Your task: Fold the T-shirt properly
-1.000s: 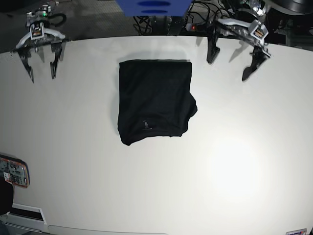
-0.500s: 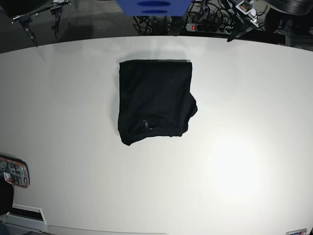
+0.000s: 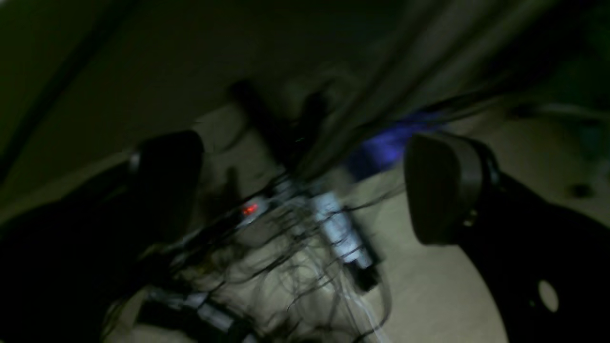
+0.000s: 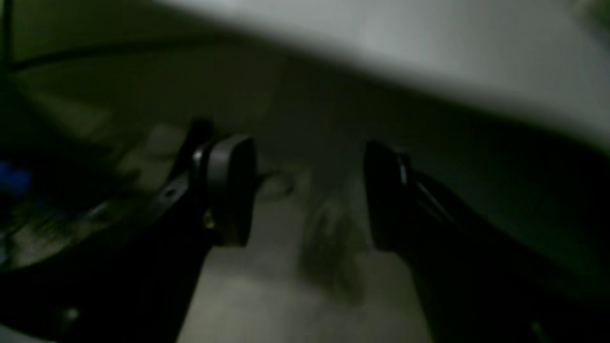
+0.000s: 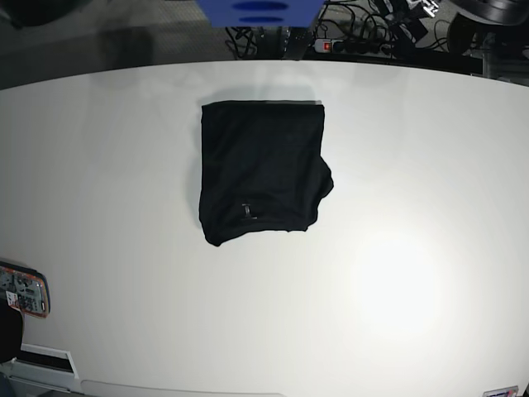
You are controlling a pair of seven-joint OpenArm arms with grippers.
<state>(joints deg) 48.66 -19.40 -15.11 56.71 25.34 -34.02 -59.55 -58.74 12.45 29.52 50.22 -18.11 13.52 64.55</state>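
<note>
Jaws of the left gripper [image 3: 305, 190] stand wide apart with nothing between them, over a blurred tangle of cables [image 3: 286, 267] off the surface; jaws of the right gripper [image 4: 310, 190] are parted and empty too, above dim floor. The left gripper just shows at the top edge of the base view. The large black cloth T-shirt [image 5: 260, 169] lies folded into a compact block on the white surface [image 5: 397, 248], toward twelve o'clock of centre, long axis running twelve to six. Which arm is nearer cannot be told; folding looks essentially complete.

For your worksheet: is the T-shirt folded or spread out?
Folded: the T-shirt lies as a compact, roughly square bundle on the table, no sleeves spread.
</note>
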